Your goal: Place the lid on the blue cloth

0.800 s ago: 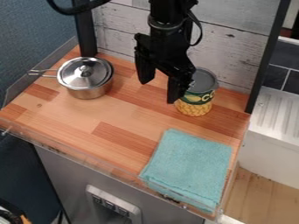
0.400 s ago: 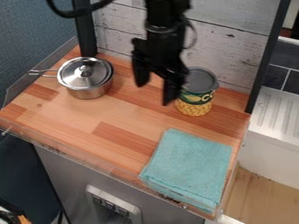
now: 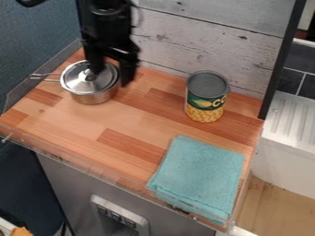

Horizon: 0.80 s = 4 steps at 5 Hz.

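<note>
On the can (image 3: 206, 97), apparently yellow lettering (image 3: 216, 102).

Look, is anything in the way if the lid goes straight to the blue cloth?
Nothing I can see. From the lid, the straight way crosses the wooden counter to the cloth. The can stands off to the side, near the back wall.

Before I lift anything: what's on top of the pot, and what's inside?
The lid rests on the pot, covering its opening, so whatever may be inside cannot be seen.
</note>
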Available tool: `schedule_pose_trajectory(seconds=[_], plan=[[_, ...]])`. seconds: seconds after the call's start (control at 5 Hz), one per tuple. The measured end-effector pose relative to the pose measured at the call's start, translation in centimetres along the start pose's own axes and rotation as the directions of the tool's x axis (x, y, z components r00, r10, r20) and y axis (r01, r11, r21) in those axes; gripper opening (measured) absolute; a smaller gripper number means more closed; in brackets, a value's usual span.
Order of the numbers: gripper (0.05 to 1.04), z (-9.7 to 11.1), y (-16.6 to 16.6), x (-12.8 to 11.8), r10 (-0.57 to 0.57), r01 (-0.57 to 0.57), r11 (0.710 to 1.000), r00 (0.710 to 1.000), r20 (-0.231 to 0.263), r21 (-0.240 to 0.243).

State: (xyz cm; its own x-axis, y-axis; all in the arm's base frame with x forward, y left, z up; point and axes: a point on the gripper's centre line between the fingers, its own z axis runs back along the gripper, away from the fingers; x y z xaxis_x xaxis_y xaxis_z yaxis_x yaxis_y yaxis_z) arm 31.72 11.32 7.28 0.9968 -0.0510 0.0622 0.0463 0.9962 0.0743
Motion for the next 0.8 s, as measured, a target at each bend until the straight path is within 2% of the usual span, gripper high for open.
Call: schedule_pose_trajectory(seconds=[0.2, 0.4, 0.8], plan=[[1.0, -0.8, 3.0, 0.1, 0.046, -0.046, 0.998, 0.999, -0.003, 0.033], [1.0, -1.8, 4.3, 0.7, 0.058, -0.057, 0.996, 0.998, -0.009, 0.07], [1.001, -4.7, 5.8, 2.2, 0.098, -0.094, 0.993, 0.994, -0.056, 0.071]])
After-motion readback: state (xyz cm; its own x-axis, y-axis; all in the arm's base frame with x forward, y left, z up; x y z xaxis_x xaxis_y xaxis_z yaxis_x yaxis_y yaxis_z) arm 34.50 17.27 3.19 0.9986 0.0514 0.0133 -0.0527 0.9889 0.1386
